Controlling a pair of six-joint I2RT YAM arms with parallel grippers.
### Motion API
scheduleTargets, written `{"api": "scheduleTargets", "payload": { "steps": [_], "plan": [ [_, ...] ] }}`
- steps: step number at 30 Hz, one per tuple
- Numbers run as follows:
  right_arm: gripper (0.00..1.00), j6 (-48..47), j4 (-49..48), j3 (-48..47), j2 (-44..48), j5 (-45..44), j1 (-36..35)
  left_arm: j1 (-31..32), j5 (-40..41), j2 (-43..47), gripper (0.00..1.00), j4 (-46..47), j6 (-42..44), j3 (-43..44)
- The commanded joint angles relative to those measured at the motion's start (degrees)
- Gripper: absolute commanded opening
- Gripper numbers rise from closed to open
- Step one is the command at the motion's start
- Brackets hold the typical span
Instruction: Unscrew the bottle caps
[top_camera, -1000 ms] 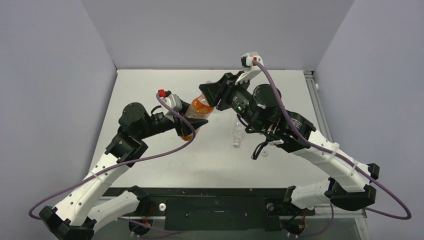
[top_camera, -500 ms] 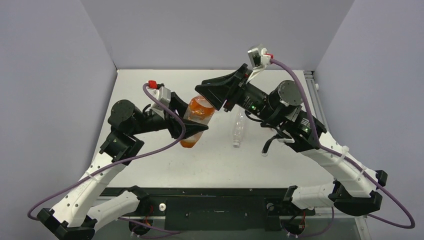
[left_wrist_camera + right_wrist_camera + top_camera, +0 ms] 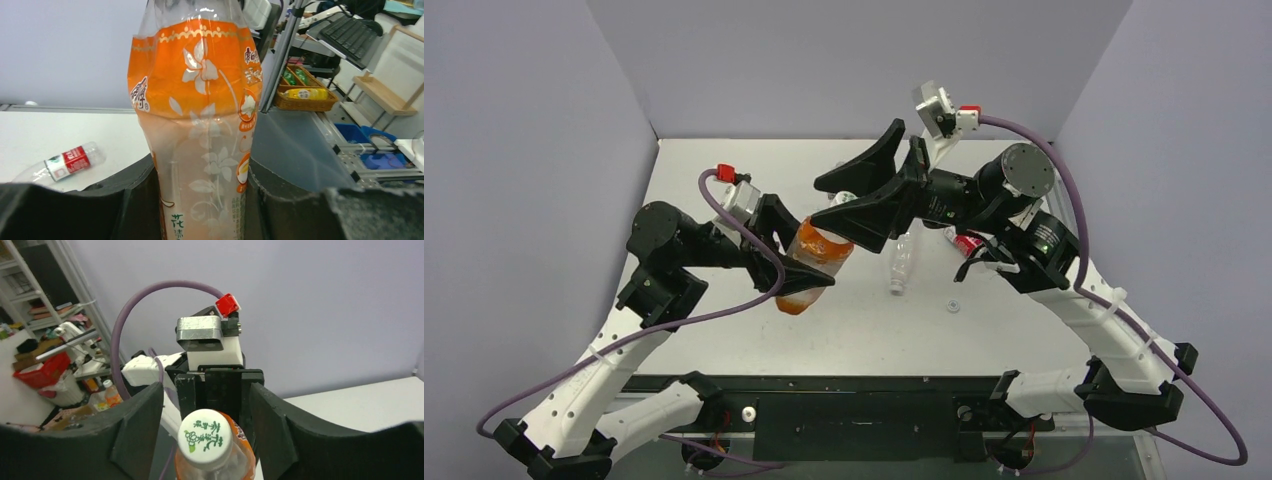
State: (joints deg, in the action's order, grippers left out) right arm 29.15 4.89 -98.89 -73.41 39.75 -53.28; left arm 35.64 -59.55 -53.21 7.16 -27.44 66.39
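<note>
My left gripper [image 3: 202,202] is shut on the lower body of an orange-labelled bottle [image 3: 200,115], which it holds tilted above the table [image 3: 809,265]. The bottle's whitish cap [image 3: 205,436], printed in green, sits on its neck. My right gripper [image 3: 205,412] stands open around that cap, with a gap on each side between cap and fingers [image 3: 142,425]. From above, the right gripper [image 3: 826,203] straddles the bottle's top, where the cap [image 3: 845,198] peeks out. A small loose whitish cap [image 3: 953,306] lies on the table.
A clear bottle [image 3: 901,262] lies on the table right of the orange one. A clear bottle with a red label [image 3: 67,161] lies further back, partly under the right arm [image 3: 969,243]. Grey walls enclose the table [image 3: 724,170] on three sides.
The right gripper was shut on the cap and has opened around it. The left arm has drawn the orange bottle up and toward the front of the table, and the right wrist has turned.
</note>
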Motion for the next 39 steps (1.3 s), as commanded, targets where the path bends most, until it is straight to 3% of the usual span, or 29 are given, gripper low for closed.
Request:
{"api": "scheduleTargets", "payload": {
  "steps": [1,2,4,9,13,19,24,26,32,39],
  "plan": [
    [0.70,-8.40,10.72,-4.89,2.63,-21.38,-0.79,-0.09,5.51,0.29,0.00,-0.52,7.68,0.33],
    [0.72,-9.92,13.15,-5.23,2.86,-31.16,-1.97,-0.05,9.74,0.42,0.01,-2.49,11.89,-0.07],
    [0.76,-10.77,16.16,-6.27,2.71,-41.71,-3.87,-0.04,16.10,0.87,0.03,-4.18,17.00,-1.09],
    [0.80,-10.51,26.84,-15.52,-3.67,-54.14,-9.23,-0.05,28.78,1.73,0.07,-4.39,26.30,-3.99],
    [0.80,-10.05,28.63,-17.78,-6.69,-54.45,-11.32,-0.04,32.06,1.55,0.07,-4.70,28.33,-4.47],
    [0.72,-9.42,29.21,-18.16,-7.70,-57.24,-11.67,-0.04,33.04,1.86,0.07,-4.28,28.54,-4.85],
    [0.53,-8.83,27.83,-16.66,-7.07,-58.01,-11.50,-0.04,32.97,2.12,0.07,-4.20,28.19,-5.03],
    [0.50,-8.51,25.54,-15.30,-6.27,-57.48,-11.42,-0.04,32.86,2.19,0.07,-4.22,28.03,-5.23],
    [0.54,-7.60,23.90,-14.33,-5.94,-55.31,-10.17,-0.04,31.66,2.26,0.07,-4.18,27.79,-5.37],
    [0.47,-5.12,22.15,-14.25,-7.31,-50.99,-7.74,-0.04,30.57,2.40,0.07,-4.23,27.79,-5.43]
  ]
}}
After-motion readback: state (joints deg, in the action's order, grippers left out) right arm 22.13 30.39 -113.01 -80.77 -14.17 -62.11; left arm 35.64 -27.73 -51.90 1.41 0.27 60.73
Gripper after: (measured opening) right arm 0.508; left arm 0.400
